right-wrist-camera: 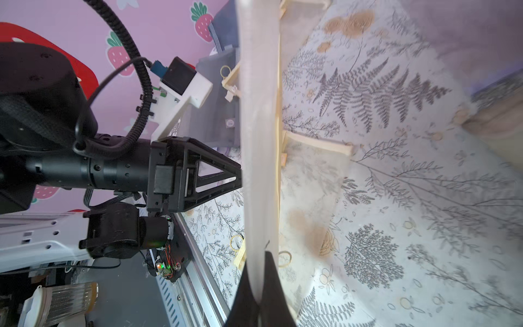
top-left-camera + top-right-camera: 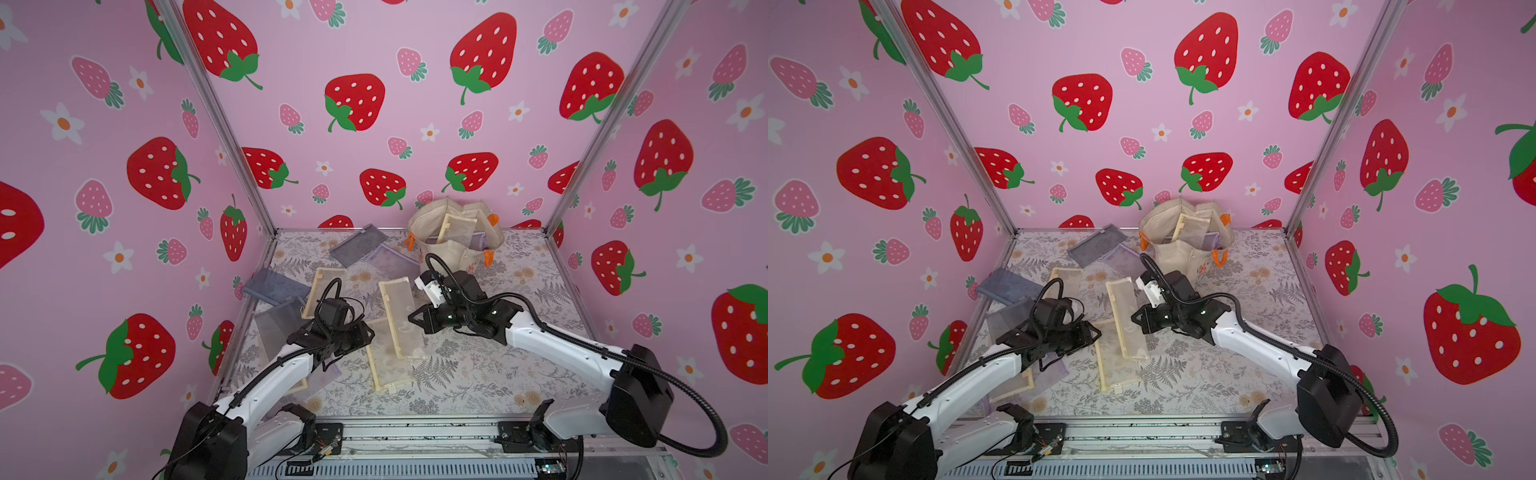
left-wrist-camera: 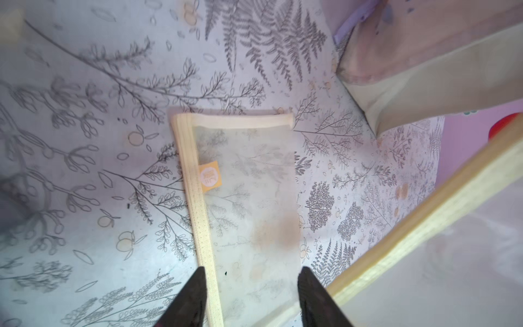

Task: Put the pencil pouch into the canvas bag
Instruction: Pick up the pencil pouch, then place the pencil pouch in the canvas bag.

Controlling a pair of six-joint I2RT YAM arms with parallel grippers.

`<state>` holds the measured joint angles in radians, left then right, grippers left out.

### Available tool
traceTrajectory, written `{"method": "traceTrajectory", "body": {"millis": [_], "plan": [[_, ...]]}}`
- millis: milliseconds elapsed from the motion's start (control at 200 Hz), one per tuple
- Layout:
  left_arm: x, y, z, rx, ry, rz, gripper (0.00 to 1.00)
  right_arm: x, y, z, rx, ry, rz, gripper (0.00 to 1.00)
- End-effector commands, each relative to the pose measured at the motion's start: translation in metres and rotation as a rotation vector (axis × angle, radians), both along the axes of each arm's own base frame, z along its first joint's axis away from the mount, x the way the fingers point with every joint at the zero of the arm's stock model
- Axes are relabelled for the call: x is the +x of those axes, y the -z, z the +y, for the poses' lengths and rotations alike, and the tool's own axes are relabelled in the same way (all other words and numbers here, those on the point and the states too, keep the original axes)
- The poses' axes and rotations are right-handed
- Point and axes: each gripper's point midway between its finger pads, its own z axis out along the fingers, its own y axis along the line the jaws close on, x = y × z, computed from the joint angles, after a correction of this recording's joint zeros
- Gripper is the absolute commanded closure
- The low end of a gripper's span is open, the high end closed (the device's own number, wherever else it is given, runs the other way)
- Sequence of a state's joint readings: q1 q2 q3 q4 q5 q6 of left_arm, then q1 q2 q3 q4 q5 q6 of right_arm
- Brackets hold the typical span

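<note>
My right gripper [image 1: 259,271] is pinched tight on the edge of a cream pouch [image 1: 257,127], mid-table and well short of the bag [image 2: 451,255] by the back wall. My left gripper [image 3: 250,273] has its jaws apart above a second pouch [image 3: 246,184] lying flat on the table [image 2: 498,365].

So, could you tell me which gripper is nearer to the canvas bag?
The right. The right gripper, shut on a cream pouch, is in front of the canvas bag; the left gripper, open, is farther back toward the robot and off to the left.
</note>
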<state>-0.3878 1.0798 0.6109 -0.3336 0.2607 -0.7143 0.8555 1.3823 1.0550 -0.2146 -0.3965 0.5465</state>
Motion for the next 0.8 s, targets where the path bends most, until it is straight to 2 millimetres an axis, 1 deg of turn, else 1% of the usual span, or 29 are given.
{"method": "traceTrajectory", "body": {"millis": [0,130,245,360,450,545,570,640,725,795], "plan": [[0.000,-0.018,0.007,0.068,0.038,-0.044,0.38,0.019,-0.050,-0.016,0.022,0.026,-0.088,1.00],[0.005,-0.039,0.000,0.039,0.068,-0.110,0.35,0.055,-0.110,-0.033,0.090,0.067,-0.161,1.00],[0.008,-0.053,-0.006,0.022,0.101,-0.140,0.34,0.099,-0.158,-0.056,0.144,0.158,-0.226,1.00],[0.010,-0.062,-0.013,0.009,0.131,-0.163,0.34,0.145,-0.199,-0.079,0.222,0.265,-0.277,1.00],[0.011,-0.065,-0.016,0.001,0.142,-0.169,0.34,0.176,-0.220,-0.093,0.240,0.342,-0.322,1.00],[0.013,-0.068,-0.019,-0.014,0.150,-0.178,0.34,0.209,-0.230,-0.108,0.239,0.415,-0.357,1.00],[0.013,-0.068,-0.019,-0.015,0.152,-0.180,0.34,0.218,-0.229,-0.111,0.229,0.431,-0.361,1.00],[0.013,-0.070,-0.020,-0.017,0.153,-0.185,0.34,0.240,-0.222,-0.121,0.197,0.472,-0.359,1.00],[0.013,-0.071,-0.019,-0.018,0.151,-0.198,0.34,0.261,-0.212,-0.131,0.172,0.505,-0.356,1.00],[0.014,-0.074,-0.019,-0.028,0.145,-0.218,0.34,0.278,-0.194,-0.138,0.133,0.530,-0.338,1.00]]}}
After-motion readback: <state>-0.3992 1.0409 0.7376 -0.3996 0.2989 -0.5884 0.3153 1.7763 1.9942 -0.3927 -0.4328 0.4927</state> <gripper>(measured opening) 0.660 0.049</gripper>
